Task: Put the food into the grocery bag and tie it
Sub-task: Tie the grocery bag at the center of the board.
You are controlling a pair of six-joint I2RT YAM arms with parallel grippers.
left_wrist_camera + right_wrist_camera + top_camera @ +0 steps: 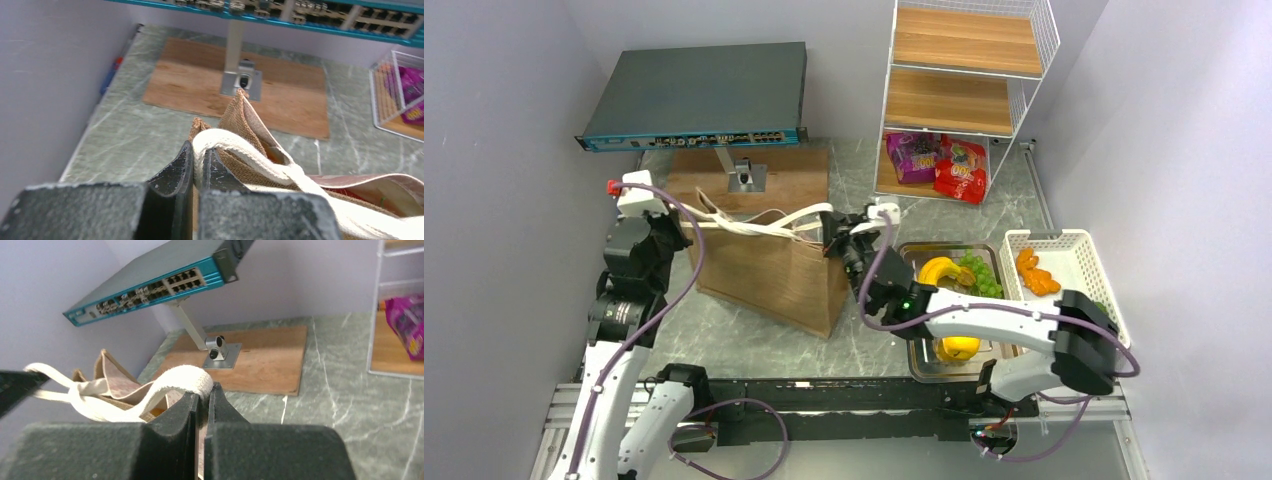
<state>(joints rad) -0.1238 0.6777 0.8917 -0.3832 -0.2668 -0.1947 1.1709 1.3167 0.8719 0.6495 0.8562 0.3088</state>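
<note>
The brown grocery bag [769,270] stands mid-table, its mouth drawn together. Its two cream handles [749,222] cross over the top and form a knot [75,392]. My left gripper [686,222] is shut on one handle end at the bag's left; the strap runs between its jaws in the left wrist view [198,152]. My right gripper [829,240] is shut on the other handle end at the bag's right [204,392]. Something orange-red shows inside the bag [350,192]. A banana [939,270], green grapes [979,272] and a yellow fruit [957,347] lie in a metal tray [924,365].
A white basket [1079,255] with orange food [1034,272] stands at the right. A wire shelf [964,70] at the back holds purple [914,157] and red [961,168] snack packets. A network switch [699,95] stands on a post over a wooden board [794,170] behind the bag.
</note>
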